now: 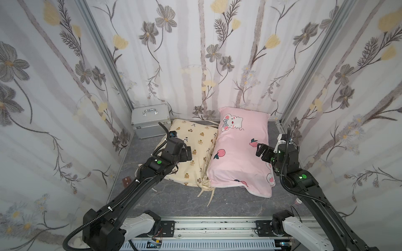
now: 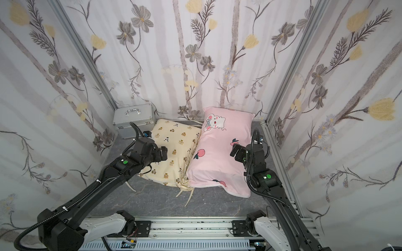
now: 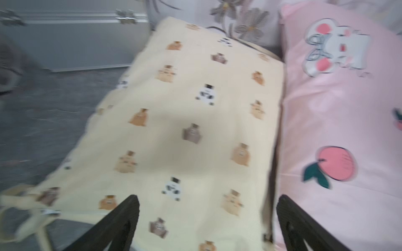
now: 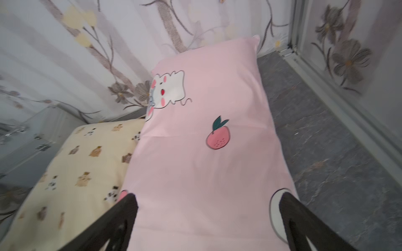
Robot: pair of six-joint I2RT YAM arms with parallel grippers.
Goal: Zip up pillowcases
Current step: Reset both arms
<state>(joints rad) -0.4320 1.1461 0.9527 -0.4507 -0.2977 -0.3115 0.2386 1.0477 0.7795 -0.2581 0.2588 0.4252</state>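
Left fingers [image 3: 121, 221] spread and empty over cream pillowcase [image 1: 193, 150], right fingers [image 4: 304, 223] likewise over pink pillowcase [image 1: 241, 152], pillowcases touching on desk [image 1: 174, 202]; risk: pinching ties [image 1: 205, 187] or loose cloth, for want of a clearly visible zipper pull.

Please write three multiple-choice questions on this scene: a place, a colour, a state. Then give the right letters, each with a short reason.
1. Where is the metal case?
A) in a far corner, beside the cream pillow
B) on the front rail
C) between the arms

2. What colour is the pillow with peach prints?
A) blue
B) pink
C) green

3. How do the left gripper and the right gripper stand?
A) shut on a tie
B) shut on a zipper
C) open

1 A: a top view shows it there.
2 B: its cloth is pink.
3 C: each wrist view shows the jaws wide apart.
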